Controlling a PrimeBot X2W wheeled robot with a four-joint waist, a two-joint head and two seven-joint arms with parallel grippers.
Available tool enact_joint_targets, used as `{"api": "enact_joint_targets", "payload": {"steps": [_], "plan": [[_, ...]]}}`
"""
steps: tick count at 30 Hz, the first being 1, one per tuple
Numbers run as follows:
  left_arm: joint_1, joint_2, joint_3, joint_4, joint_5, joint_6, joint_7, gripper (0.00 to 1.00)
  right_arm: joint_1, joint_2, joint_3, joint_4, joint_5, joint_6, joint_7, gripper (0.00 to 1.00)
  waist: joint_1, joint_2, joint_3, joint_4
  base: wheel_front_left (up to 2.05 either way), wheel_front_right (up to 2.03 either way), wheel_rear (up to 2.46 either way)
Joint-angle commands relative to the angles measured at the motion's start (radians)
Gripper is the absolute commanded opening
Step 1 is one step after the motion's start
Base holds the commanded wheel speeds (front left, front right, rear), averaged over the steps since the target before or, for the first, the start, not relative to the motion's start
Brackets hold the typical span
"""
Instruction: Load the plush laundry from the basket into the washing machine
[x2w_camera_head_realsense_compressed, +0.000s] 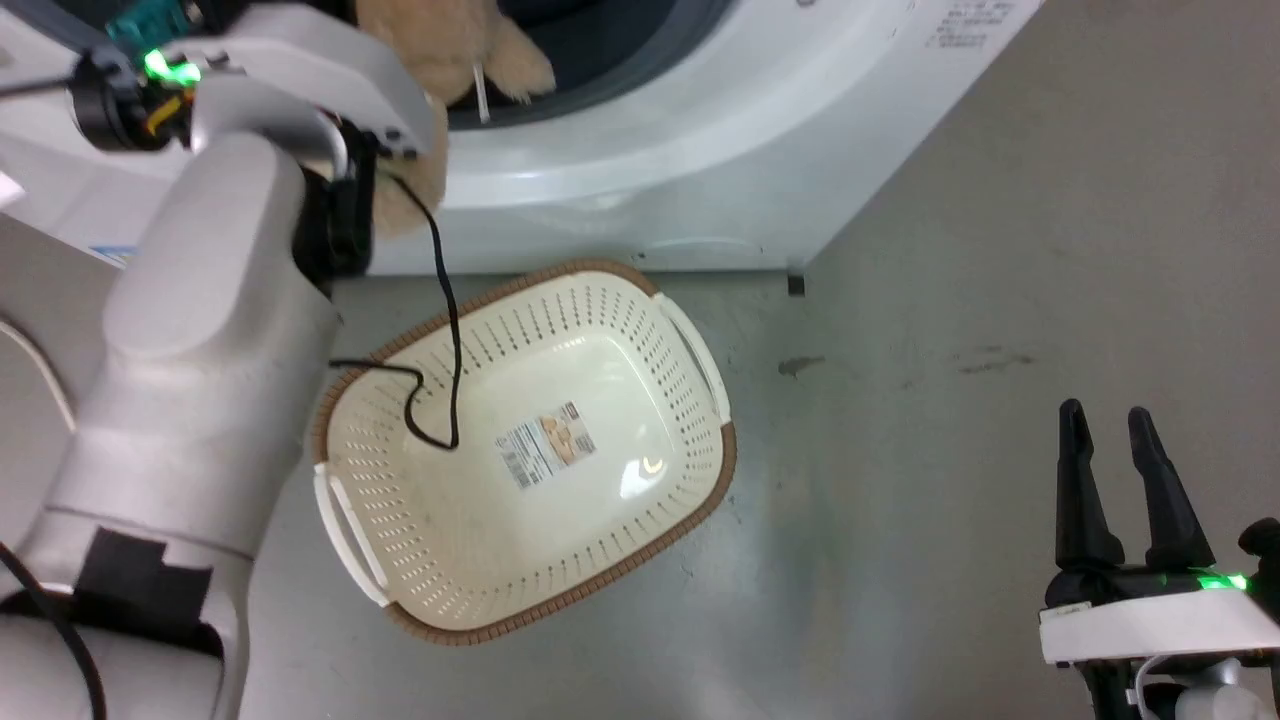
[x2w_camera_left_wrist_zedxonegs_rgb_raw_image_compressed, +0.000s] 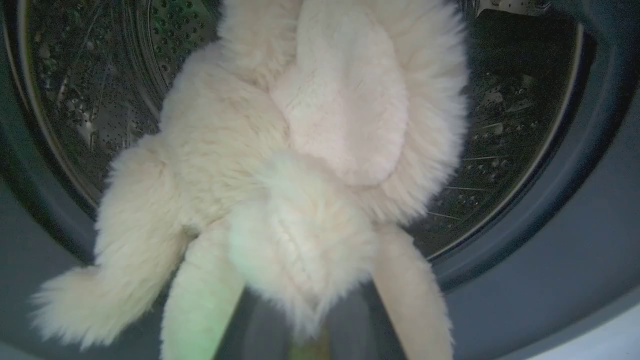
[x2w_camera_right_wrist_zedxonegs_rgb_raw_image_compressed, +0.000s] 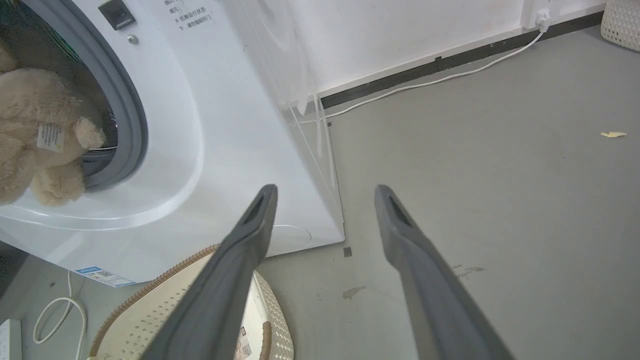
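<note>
The cream-beige plush laundry (x2w_camera_head_realsense_compressed: 450, 50) hangs at the mouth of the washing machine (x2w_camera_head_realsense_compressed: 700, 150), partly inside the grey gasket. My left arm (x2w_camera_head_realsense_compressed: 250, 150) reaches up to it. In the left wrist view the plush laundry (x2w_camera_left_wrist_zedxonegs_rgb_raw_image_compressed: 300, 175) covers my left gripper's fingers, with the steel drum (x2w_camera_left_wrist_zedxonegs_rgb_raw_image_compressed: 75, 75) behind it, so the gripper appears shut on it. The basket (x2w_camera_head_realsense_compressed: 600, 330) lies on the floor below, holding just its label. Low at the right, my right gripper (x2w_camera_head_realsense_compressed: 1105, 420) is open over bare floor. The right wrist view shows the plush laundry (x2w_camera_right_wrist_zedxonegs_rgb_raw_image_compressed: 30, 130) in the washing machine (x2w_camera_right_wrist_zedxonegs_rgb_raw_image_compressed: 225, 125) opening.
A black cable (x2w_camera_head_realsense_compressed: 450, 330) from my left arm droops over the basket. A white cord (x2w_camera_right_wrist_zedxonegs_rgb_raw_image_compressed: 450, 75) runs along the wall's base, a woven container (x2w_camera_right_wrist_zedxonegs_rgb_raw_image_compressed: 622, 20) stands far right, and a power strip (x2w_camera_right_wrist_zedxonegs_rgb_raw_image_compressed: 7, 340) lies left of the basket (x2w_camera_right_wrist_zedxonegs_rgb_raw_image_compressed: 125, 305). Grey floor spreads to the right.
</note>
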Motion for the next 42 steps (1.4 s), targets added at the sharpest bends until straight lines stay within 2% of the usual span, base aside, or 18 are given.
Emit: {"api": "enact_joint_targets", "payload": {"steps": [1,14,42], "plan": [[-0.041,0.005,0.006,0.002,0.01,-0.002,-0.007,0.0,-0.021,-0.002,0.005,-0.008,-0.003,0.001,-0.005,1.0,-0.0001,0.0,0.042,-0.019,0.0,0.0,0.0],[-0.235,0.051,0.013,0.034,0.051,-0.019,-0.007,0.0,-0.03,-0.002,0.025,-0.027,0.014,0.001,-0.011,1.0,-0.0001,0.0,0.161,-0.064,0.0,0.0,0.0],[-0.519,0.13,-0.019,0.094,0.108,-0.024,0.032,0.0,0.004,-0.002,0.054,-0.068,0.059,0.001,-0.013,1.0,-0.0001,0.0,0.291,-0.168,0.0,0.0,0.0]]}}
